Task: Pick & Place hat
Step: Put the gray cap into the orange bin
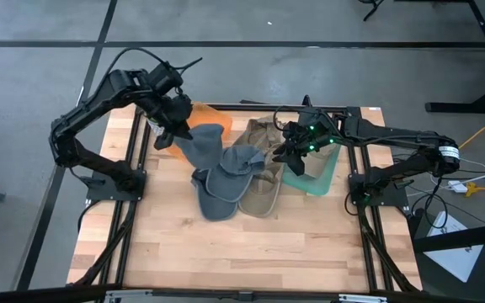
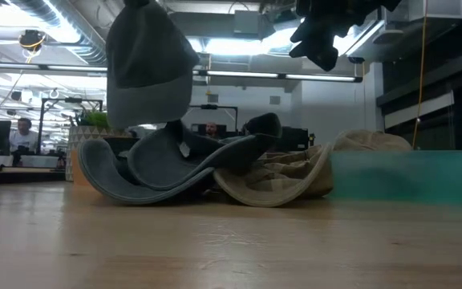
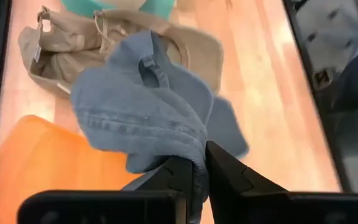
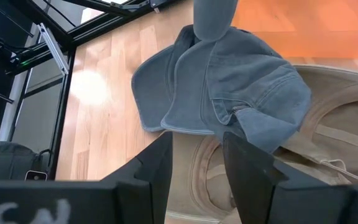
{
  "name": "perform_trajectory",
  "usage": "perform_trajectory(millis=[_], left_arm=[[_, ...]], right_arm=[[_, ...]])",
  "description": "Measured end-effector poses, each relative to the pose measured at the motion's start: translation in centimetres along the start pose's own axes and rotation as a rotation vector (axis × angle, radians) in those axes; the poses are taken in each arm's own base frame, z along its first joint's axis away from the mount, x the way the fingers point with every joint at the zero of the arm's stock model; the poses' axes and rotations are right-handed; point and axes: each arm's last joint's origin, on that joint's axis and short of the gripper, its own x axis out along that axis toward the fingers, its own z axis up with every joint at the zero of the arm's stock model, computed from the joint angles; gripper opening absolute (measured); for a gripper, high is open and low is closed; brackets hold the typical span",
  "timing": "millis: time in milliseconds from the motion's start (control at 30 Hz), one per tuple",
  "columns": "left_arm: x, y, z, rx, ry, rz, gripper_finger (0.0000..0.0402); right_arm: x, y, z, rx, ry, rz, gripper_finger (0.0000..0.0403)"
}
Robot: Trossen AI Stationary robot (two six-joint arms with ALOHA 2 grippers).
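A blue-grey denim hat point(image 1: 205, 145) hangs from my left gripper point(image 1: 175, 131) beside the orange bin; the low view shows it as a grey bundle point(image 2: 147, 66) held high. Its lower end hangs above more blue-grey denim, brims and a crown point(image 1: 223, 182), lying on the table point(image 2: 160, 167). I cannot tell whether that is one hat or two. A tan hat point(image 1: 263, 172) lies partly under that denim, with its far part against the teal bin. My right gripper point(image 1: 296, 150) hovers open above the tan hat point(image 4: 328, 146) and touches nothing. My left gripper is shut on the denim hat, pinching a bunched fold of its cloth point(image 3: 193, 148) between the two fingers. The cloth is in several layers. The hat hangs below the fingers, and its lower end point(image 2: 169, 132) is just above the denim on the table.
An orange bin point(image 1: 199, 114) sits at the far left of the table, under my left gripper. A teal bin point(image 1: 317, 171) stands at the right, by my right gripper. The near half of the wooden table point(image 1: 242, 244) is bare. People sit in the room beyond point(image 2: 24, 128).
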Motion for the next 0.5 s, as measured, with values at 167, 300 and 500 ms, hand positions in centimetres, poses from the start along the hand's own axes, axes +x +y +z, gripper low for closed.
perform_trajectory(millis=[167,300,500], left_arm=[[0.7,0.7,-0.4,0.111,0.137,0.076,0.0024],[1.3,1.3,-0.6,0.195,0.251,0.151,0.0024],[1.3,1.8,-0.9,0.31,0.386,0.252,0.0024]], right_arm=[[0.0,0.0,0.0,-0.002,0.0,0.0,0.014],[0.0,0.0,0.0,-0.003,0.0,0.0,0.014],[0.0,0.0,0.0,-0.004,-0.002,-0.007,0.014]])
